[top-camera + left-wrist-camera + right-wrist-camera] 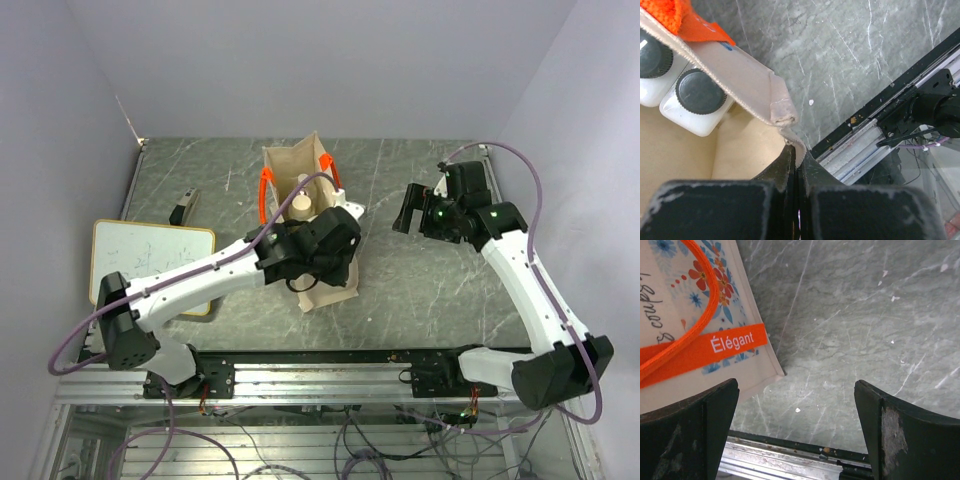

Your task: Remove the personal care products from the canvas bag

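Top external view shows the canvas bag [290, 160] standing near the middle of the table [420, 290], with a cream bottle [300, 205] inside it. The left wrist view also shows two white bottles [695, 107] with dark caps inside. No bottle lies on the table in any view, so I judge that nothing is taken out yet. The left gripper [797, 167] is closed tightly on the bag's rim. The right gripper [796, 395] is wide open and empty, just beside the bag.
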{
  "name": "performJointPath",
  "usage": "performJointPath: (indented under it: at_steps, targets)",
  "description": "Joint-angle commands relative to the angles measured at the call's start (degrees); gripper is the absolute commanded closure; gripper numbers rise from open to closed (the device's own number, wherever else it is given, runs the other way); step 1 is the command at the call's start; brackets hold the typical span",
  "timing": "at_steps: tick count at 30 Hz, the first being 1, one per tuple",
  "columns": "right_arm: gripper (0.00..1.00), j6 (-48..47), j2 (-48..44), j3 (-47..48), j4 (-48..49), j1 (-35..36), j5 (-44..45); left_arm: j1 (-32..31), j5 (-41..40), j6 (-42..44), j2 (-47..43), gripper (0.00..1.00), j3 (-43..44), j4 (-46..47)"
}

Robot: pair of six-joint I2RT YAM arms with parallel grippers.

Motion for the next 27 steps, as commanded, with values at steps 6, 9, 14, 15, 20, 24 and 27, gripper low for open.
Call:
performJointPath:
  at_steps: [6,9,14,15,20,24,27]
  targets:
    - [0.0,-3.15,5.24,4.78,1.82,0.27,-11.19,-3.18,-3.47,-8.89,-8.28,0.54,1.97,-2.8]
    - [0.0,-3.12,5.32,4.65,3.4,0.27,-14.31,-3.14,-5.94,-8.06,-8.62,0.35,5.43,-6.24]
    - [0.0,-3.55,5.57,5.15,5.37,1.21,-16.47,-0.99,-7.75,-6.7,-8.68,0.25,11.37,-11.02]
    - [0.0,-3.38,5.64,5.33,5.71,1.49,-16.89,0.11,-7.14,-6.5,-8.47,0.24,12.58,-11.85]
    - [0.0,-2.39,6.12,6.75,7.67,3.93,-19.2,8.11,-3.31,-5.49,-8.17,0.24,16.18,-16.14]
    - [0.0,-1.39,7.07,8.74,8.76,7.63,-19.83,12.85,-4.41,-8.44,-10.48,0.21,15.35,-18.65]
    - [0.0,-1.14,7.74,10.13,8.67,10.86,-18.58,14.95,-4.55,-13.34,-13.78,0.2,9.62,-18.04]
